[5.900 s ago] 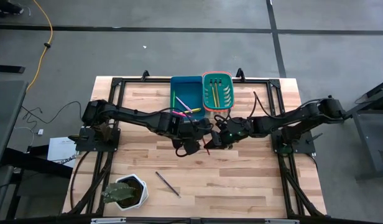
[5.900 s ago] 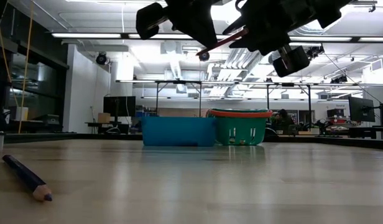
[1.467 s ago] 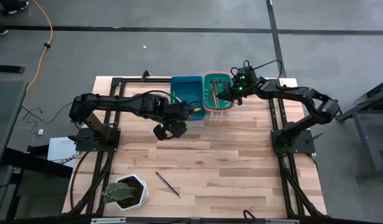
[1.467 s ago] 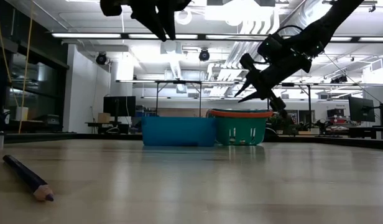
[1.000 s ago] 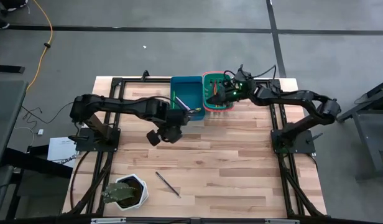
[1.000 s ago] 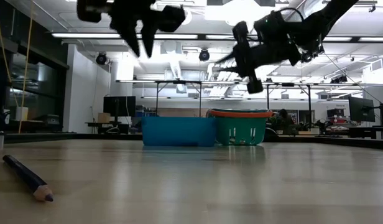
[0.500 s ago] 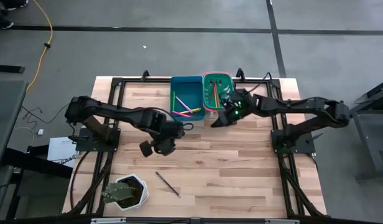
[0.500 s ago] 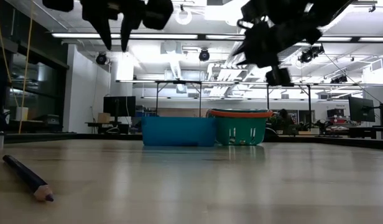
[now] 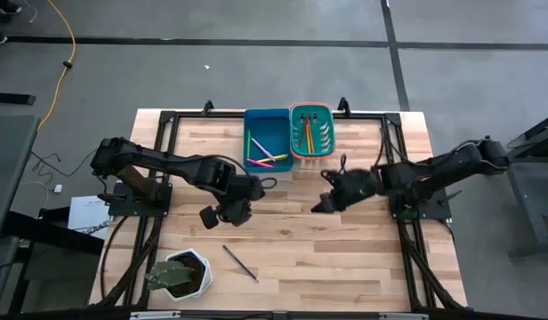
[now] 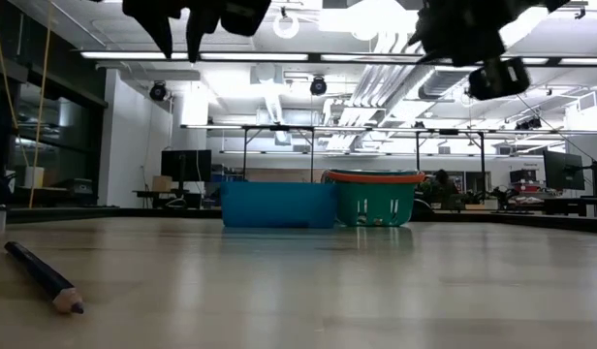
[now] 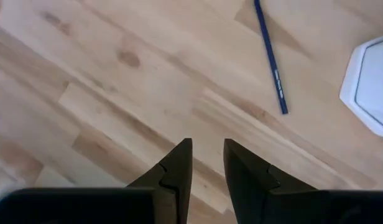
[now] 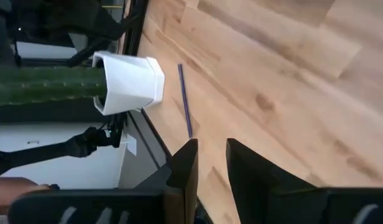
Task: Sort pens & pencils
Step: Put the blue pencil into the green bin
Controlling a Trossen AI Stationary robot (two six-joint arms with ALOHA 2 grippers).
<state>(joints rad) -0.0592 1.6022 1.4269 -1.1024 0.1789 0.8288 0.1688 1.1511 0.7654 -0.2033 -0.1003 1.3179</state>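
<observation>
A dark purple pencil [image 9: 240, 263] lies flat on the wooden table near its front edge, and also shows in the low view [image 10: 42, 274] and the left wrist view [image 11: 271, 59]. Several coloured pens lie in the blue bin [image 9: 267, 133]. Yellow, orange and red pencils lie in the green basket [image 9: 310, 131]. My left gripper [image 9: 222, 213] hovers open above the table's middle-left, with nothing between its fingers [image 11: 207, 158]. My right gripper [image 9: 323, 203] hovers open right of centre, with nothing in it either [image 12: 211, 165].
A white pot with a cactus [image 9: 181, 274] stands at the near left, close to the purple pencil. The two bins stand side by side at the table's far edge. Bare wood lies between the grippers and the near edge.
My right gripper has gone from above the green basket toward the table's near edge and now hangs over the middle of the table. My left gripper has drawn away from the blue bin toward the near-left, closer to the purple pencil.
</observation>
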